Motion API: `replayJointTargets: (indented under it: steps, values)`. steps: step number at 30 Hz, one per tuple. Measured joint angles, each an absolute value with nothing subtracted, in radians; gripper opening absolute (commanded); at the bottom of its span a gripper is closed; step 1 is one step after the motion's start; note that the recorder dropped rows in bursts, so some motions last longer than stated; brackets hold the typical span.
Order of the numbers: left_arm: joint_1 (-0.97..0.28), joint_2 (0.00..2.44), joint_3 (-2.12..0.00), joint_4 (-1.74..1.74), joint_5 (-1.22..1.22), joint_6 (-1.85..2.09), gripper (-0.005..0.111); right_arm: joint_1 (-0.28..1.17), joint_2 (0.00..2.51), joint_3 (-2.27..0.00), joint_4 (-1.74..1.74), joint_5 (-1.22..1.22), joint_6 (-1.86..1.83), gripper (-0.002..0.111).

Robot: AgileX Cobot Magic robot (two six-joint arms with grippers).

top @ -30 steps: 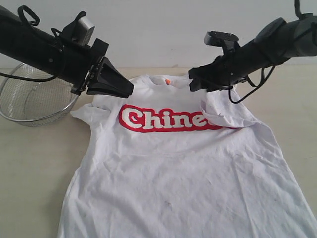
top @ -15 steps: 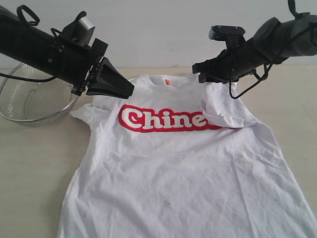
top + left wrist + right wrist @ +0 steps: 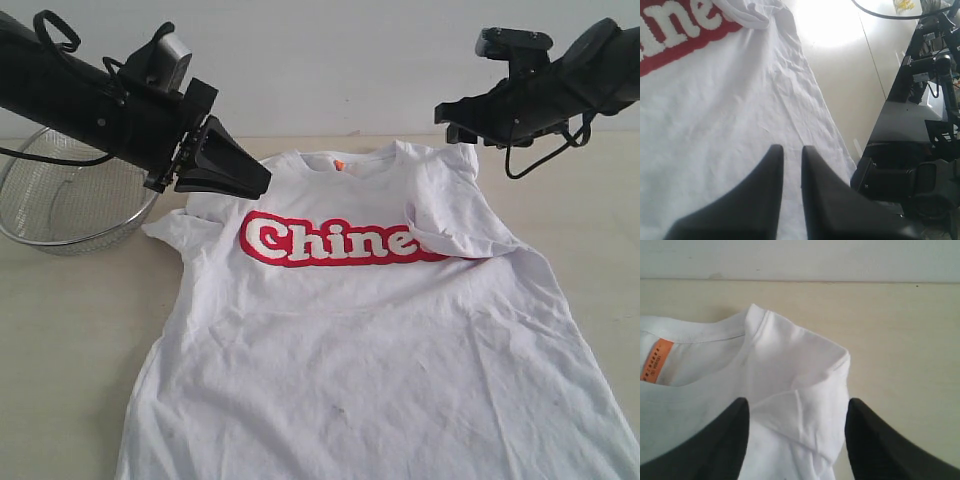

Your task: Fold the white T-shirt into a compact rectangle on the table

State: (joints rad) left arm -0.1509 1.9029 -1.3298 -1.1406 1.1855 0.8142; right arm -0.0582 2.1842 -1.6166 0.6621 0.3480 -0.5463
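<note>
The white T-shirt (image 3: 360,340) lies chest up on the table (image 3: 60,330), its red-outlined lettering (image 3: 330,240) showing. Its right sleeve (image 3: 450,225) is folded in over the end of the lettering. The left sleeve (image 3: 172,232) lies spread out. My left gripper (image 3: 262,183) hovers above the shirt's left shoulder, jaws nearly together with nothing between them; the left wrist view shows only flat shirt cloth (image 3: 715,110) under the left gripper (image 3: 791,148). My right gripper (image 3: 447,120) hangs open in the air above the right shoulder. In the right wrist view the right gripper (image 3: 796,402) frames the folded sleeve (image 3: 805,405) below, beside the orange neck tag (image 3: 657,360).
A silver wire-mesh bowl (image 3: 70,200) stands at the back left, just behind the left arm. Bare tabletop (image 3: 590,200) lies to the right of the shirt and along the far wall. Dark equipment (image 3: 920,150) stands past the table's edge in the left wrist view.
My right gripper has lifted off the shirt's right shoulder and drawn back up and to the right, leaving the sleeve folded in. The left arm has not moved.
</note>
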Motion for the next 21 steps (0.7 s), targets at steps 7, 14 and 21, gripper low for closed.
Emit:
replayJointTargets:
  steps: [7,14,21]
  values:
    - [-0.151,1.903,-1.33,-1.141,1.185,0.814,0.013,-0.058,2.203,-1.617,0.636,0.348,-0.537,0.051]
    - [-0.151,1.903,-1.33,-1.141,1.185,0.815,0.013,-0.058,2.229,-1.617,0.635,0.357,-0.537,0.051]
    - [-0.151,1.903,-1.33,-1.141,1.185,0.816,0.013,-0.058,2.229,-1.617,0.634,0.357,-0.533,0.051]
